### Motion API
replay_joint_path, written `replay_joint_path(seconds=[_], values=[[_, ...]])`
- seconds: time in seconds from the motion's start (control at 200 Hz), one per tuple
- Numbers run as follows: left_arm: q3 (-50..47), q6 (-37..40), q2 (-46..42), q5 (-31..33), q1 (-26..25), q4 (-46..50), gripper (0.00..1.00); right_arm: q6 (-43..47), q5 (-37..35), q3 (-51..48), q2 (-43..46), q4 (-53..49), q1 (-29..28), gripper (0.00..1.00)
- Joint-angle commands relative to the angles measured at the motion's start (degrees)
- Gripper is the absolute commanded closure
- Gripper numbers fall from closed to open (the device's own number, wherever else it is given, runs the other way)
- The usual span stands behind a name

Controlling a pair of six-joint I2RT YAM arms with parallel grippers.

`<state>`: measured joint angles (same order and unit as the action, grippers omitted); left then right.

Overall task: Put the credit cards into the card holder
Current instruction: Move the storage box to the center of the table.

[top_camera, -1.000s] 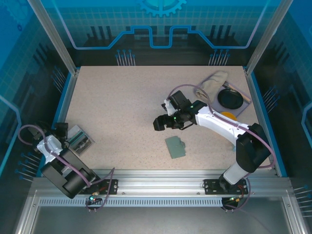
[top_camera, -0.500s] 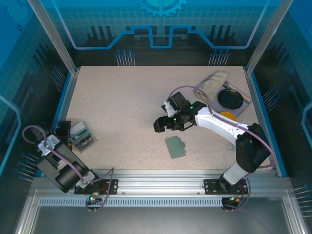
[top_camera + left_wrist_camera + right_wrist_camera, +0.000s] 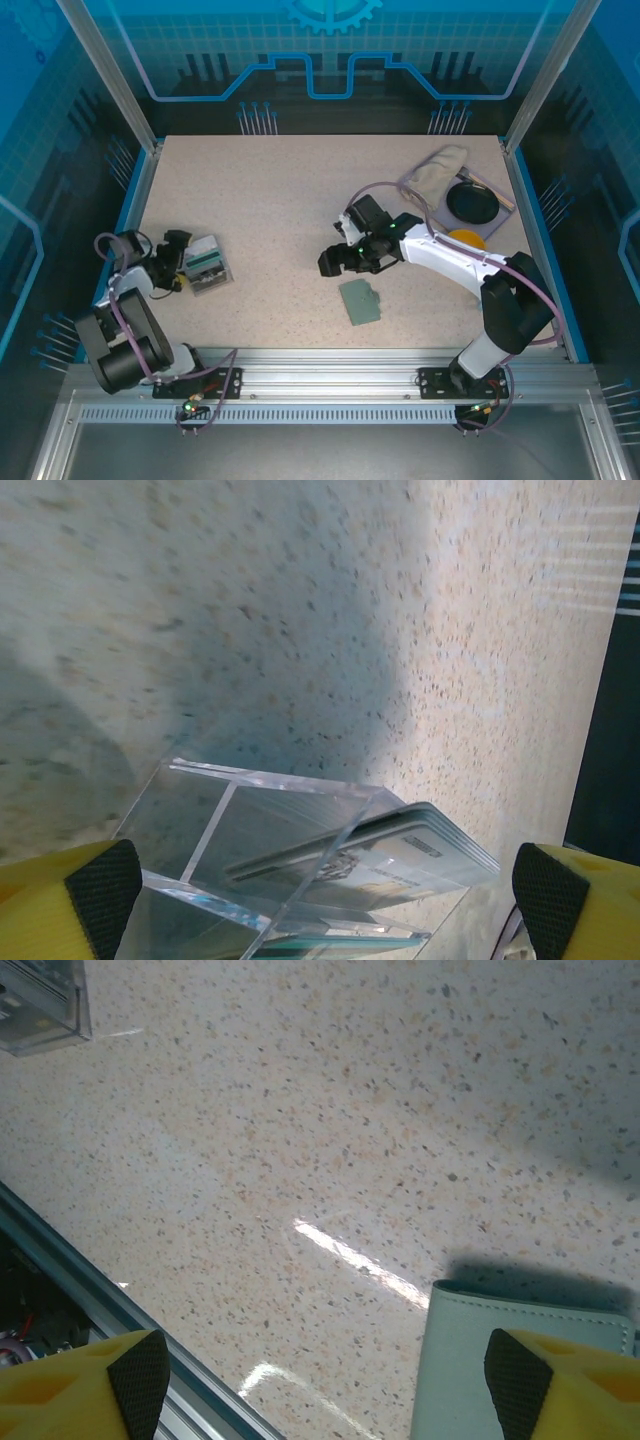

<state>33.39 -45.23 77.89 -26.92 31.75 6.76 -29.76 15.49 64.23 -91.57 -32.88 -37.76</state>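
Speckled beige table (image 3: 260,200), blue walls all round, nothing fancy. My left gripper (image 3: 176,262) is spread wide open and sitting low near the left edge, with the clear box (image 3: 250,860) right between the pads (image 3: 100,885). Can't tell if either pad is actually touching it. The cards (image 3: 400,850) are stacked inside that box, leaning, with their corners poking out past its open side.

My right gripper (image 3: 337,260) is spread open too, holding nothing, hovering mid-table just beyond the wallet (image 3: 360,300). The wallet lies flat and looks folded shut to me, well apart from the box.

What worries me from here:

- If I squeeze where I am, I'd guess I clamp the box and not the cards. Slick plastic, so it could squirt out sideways or tip and dump the whole stack, and the table edge is close on that side
- The cards look thin and slippery. Going for one, I could easily drag two or three along, or fan the stack so nothing sits square
- The wallet looks soft and isn't pinned by anything. Prying it open one-handed could just push it around, or it flops shut again
- It's a long carry from box to wallet, so a weak pinch on a card corner probably means a drop halfway

Anyone got tips
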Motion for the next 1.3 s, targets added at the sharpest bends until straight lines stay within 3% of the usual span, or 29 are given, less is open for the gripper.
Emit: replay_joint_path(seconds=[0.0,0.495,0.745,1.015,1.296], values=[[2.79,-1.79,2.42,-1.95,-4.15,-2.23,0.01,-0.66,0.76,-1.92,1.30,1.43,1.49,0.15],[9.66,-11.20,12.53,6.54,-33.33,-7.84,0.01,-1.95,4.89,-6.81,2.18,5.16,6.97,0.18],[17.00,-16.75,20.65,10.50,-45.97,-9.78,0.01,-3.40,9.52,-9.64,1.67,8.77,8.46,0.27],[25.31,-19.96,27.18,11.37,-53.19,-10.42,0.01,-5.08,14.68,-8.10,-1.95,12.92,8.73,0.29],[25.67,-21.89,27.41,11.71,-54.50,-10.64,0.01,-9.00,19.04,-4.69,-8.48,19.50,8.69,0.29]])
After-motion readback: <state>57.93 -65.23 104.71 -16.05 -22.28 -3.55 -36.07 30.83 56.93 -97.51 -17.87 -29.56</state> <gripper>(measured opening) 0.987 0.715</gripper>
